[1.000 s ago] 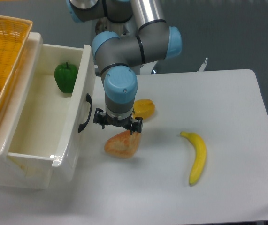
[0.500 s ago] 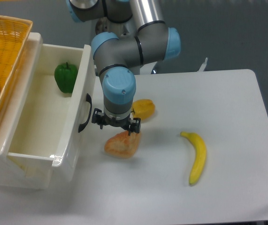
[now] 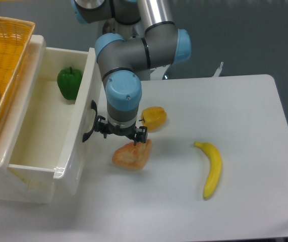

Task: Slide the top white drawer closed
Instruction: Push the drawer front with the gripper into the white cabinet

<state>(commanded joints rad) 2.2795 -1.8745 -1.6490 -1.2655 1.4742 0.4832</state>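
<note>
At the left edge of the tabletop stands a glossy white plastic cabinet [image 3: 12,186] with a yellow woven basket [image 3: 5,55] on its top. The top white drawer [image 3: 80,146], a deep glossy box with a panelled front and a curved black handle [image 3: 89,121], is pulled well out towards the middle of the tabletop. Inside it, near the far end, lies a green bell pepper [image 3: 69,83].

Just beside the drawer front hangs the grey and pale-blue robot arm's black two-finger gripper [image 3: 120,132], pointing down, its left side close against the handle. Seen from above, the fingertips show below the wrist, and the jaws are wide open; nothing appears to be held.

Under and just right of the gripper lies an orange-brown bread roll [image 3: 131,155], with a yellow-orange pepper-like fruit [image 3: 154,117] just behind it. Well apart, towards the right edge of the white tabletop [image 3: 244,106], lies a yellow banana [image 3: 212,169].

The step in hand looks like the push itself: the gripper is set against the drawer front. The next move calls for a steady push leftwards, square to the panel, staying low enough to bear on the front yet clear of the roll, until the drawer sits flush.
</note>
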